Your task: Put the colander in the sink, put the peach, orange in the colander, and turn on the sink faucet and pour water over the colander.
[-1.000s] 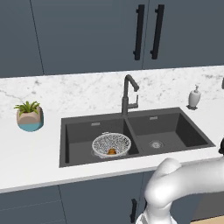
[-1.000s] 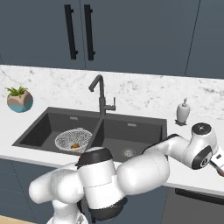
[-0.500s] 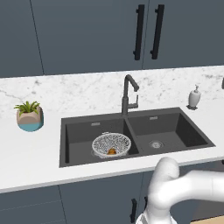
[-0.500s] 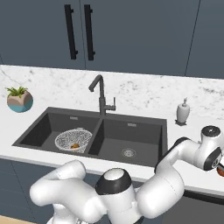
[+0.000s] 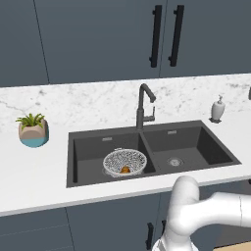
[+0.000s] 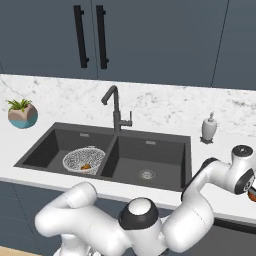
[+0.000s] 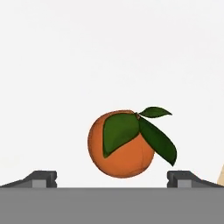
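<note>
While hovering over white counter (image 7: pixel 109 52), jaws spread wide, empty, flanking leafy peach (image 7: pixel 124 146) without contact.

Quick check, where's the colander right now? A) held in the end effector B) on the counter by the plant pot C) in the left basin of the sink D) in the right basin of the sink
C: the colander sits in the left basin of the sink, left of the divider under the sink faucet, with one small orange-coloured fruit inside it.
</note>
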